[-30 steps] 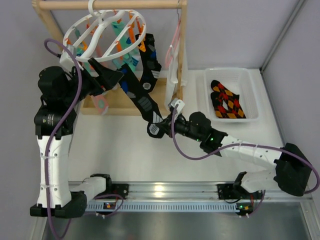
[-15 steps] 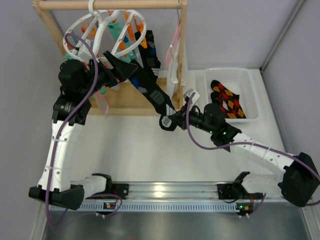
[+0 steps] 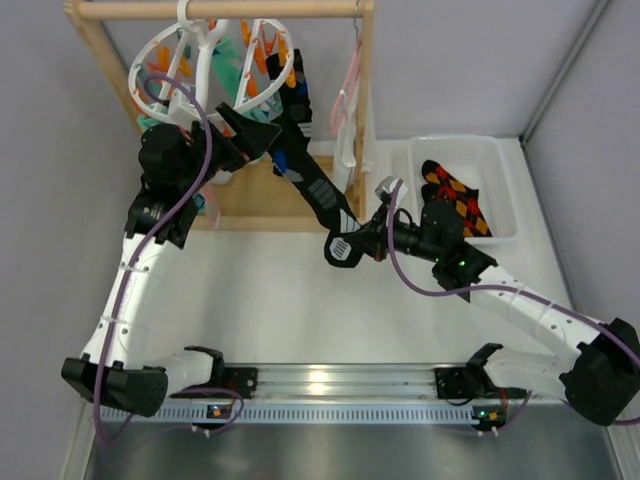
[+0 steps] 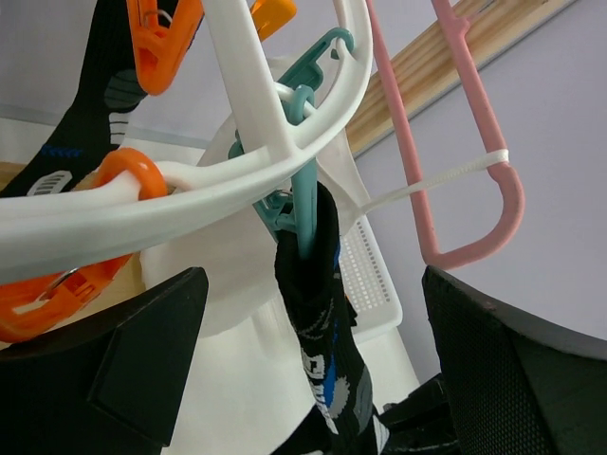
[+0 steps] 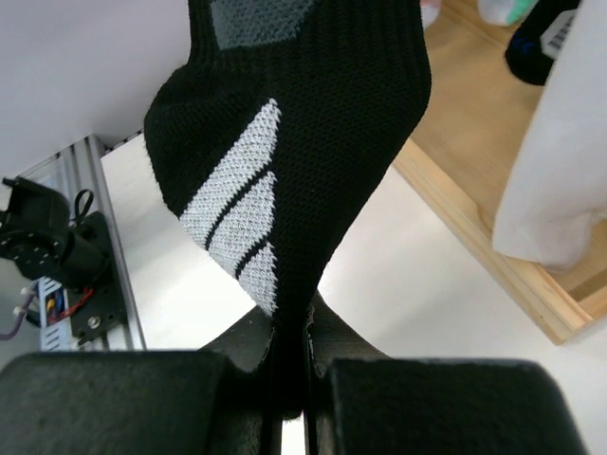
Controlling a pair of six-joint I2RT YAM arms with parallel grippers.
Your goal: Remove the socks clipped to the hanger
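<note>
Here, white table [image 3: 260,300], grey walls [image 3: 450,60], right hand [image 3: 346,243] pinching black sock [image 3: 315,190], left hand [image 3: 265,138] wide

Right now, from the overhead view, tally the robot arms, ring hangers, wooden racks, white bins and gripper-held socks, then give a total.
Robot arms: 2 (left arm, right arm)
Ring hanger: 1
Wooden rack: 1
White bin: 1
Black sock, gripped: 1
Total: 6

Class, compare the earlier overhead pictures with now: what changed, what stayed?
The right tool, shut on the black sock, drew its end rightward toward the tray. The left tool shifted right, close to the hanger, which turned about its hook. Sock remains clipped; tray unchanged.
</note>
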